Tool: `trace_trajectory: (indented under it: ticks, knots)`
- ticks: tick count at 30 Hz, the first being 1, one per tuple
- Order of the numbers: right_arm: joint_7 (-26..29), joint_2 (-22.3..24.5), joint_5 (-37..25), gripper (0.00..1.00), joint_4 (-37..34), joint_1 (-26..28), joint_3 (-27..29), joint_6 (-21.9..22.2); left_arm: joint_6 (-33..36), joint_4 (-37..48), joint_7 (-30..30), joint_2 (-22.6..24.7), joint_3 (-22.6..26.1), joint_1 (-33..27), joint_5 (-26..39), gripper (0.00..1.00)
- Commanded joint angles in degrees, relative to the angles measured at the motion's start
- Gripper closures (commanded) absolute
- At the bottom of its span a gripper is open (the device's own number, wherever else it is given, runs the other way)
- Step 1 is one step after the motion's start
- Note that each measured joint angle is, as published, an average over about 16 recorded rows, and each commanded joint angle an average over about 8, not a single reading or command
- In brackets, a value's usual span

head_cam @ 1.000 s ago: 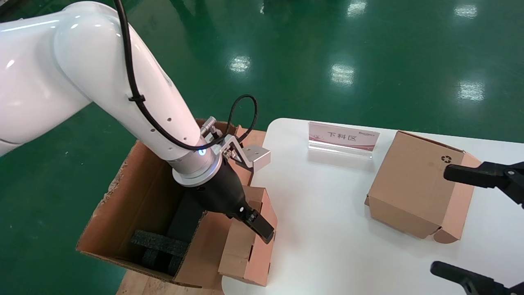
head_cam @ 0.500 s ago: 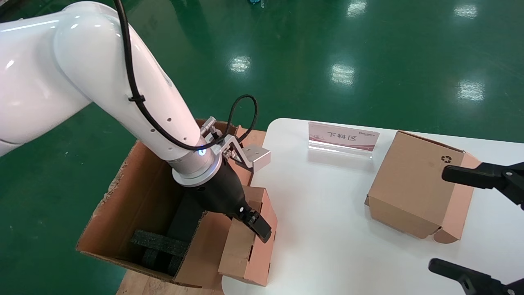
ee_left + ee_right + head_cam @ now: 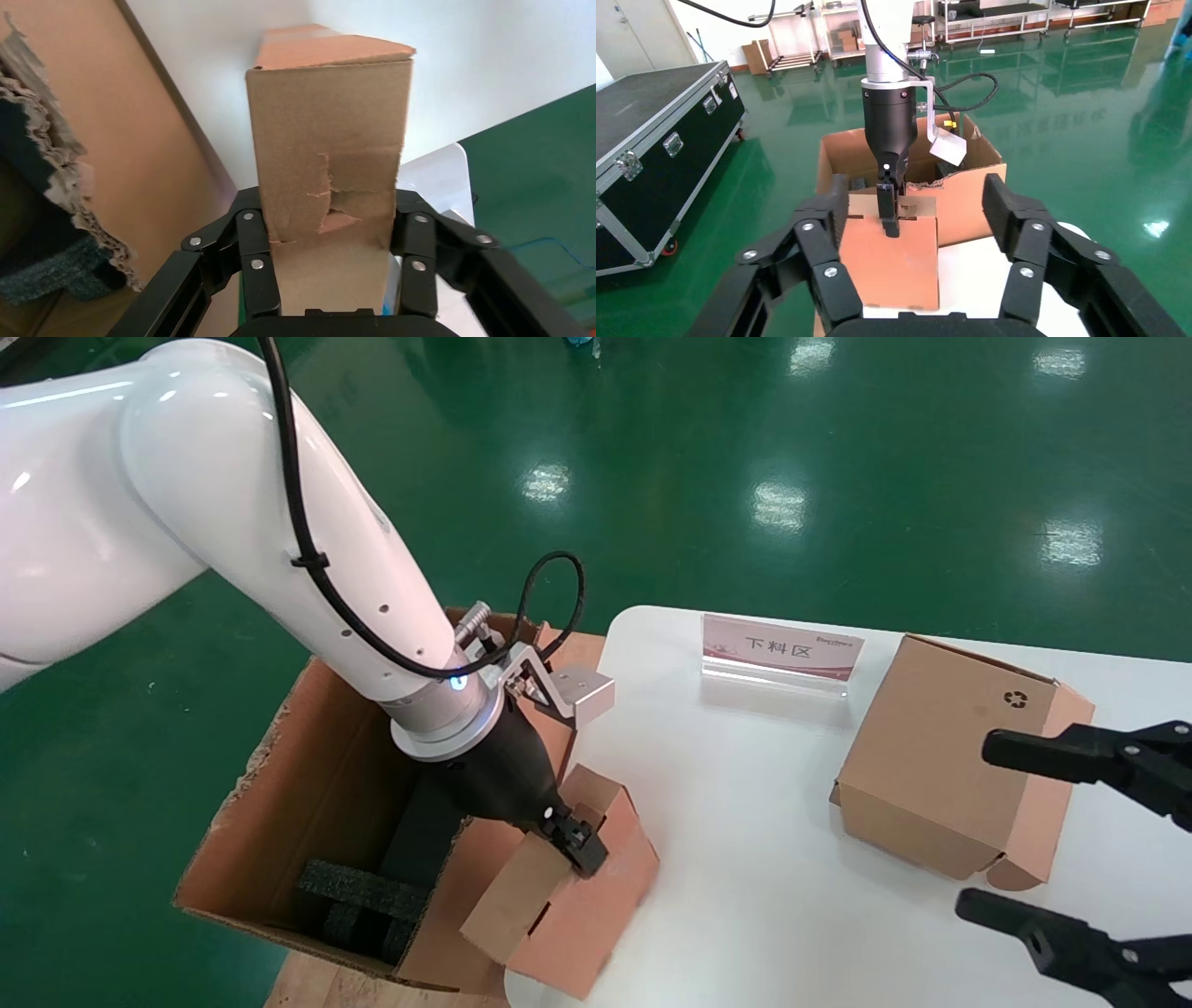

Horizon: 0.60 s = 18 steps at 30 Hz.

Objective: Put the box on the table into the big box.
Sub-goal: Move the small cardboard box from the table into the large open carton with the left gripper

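Glossy green floor (image 3: pixel 838 449) (ceiling lights reflected), black flight case (image 3: pixel 652 147) nearby.

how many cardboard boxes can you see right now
3: the box clamped in the left gripper at the table edge; the big box on its left; a recycling-symbol box at right.

big box (image 3: pixel 307 775) wall beside box (image 3: pixel 559 905), foam (image 3: pixel 363 896) inside

Plain brown box (image 3: pixel 559 915), white table (image 3: pixel 773 859)
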Motion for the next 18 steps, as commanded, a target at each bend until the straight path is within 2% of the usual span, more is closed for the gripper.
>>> trace_trajectory:
  ticks: [1, 10, 18]
  knots:
    - [0.0, 0.0, 0.0, 0.0, 0.0, 0.0, 0.0, 0.0, 0.0, 0.0, 0.0, 0.0, 0.0, 0.0, 0.0, 1.0]
    - [0.0, 0.0, 0.0, 0.0, 0.0, 0.0, 0.0, 0.0, -1.0, 1.0, 1.6, -2.1, -2.4, -1.7, 2.1, 1.0]
    - [0.0, 0.0, 0.0, 0.0, 0.0, 0.0, 0.0, 0.0, -3.7, 1.3, 3.6, -6.7, -7.5, -5.7, 5.5, 1.0]
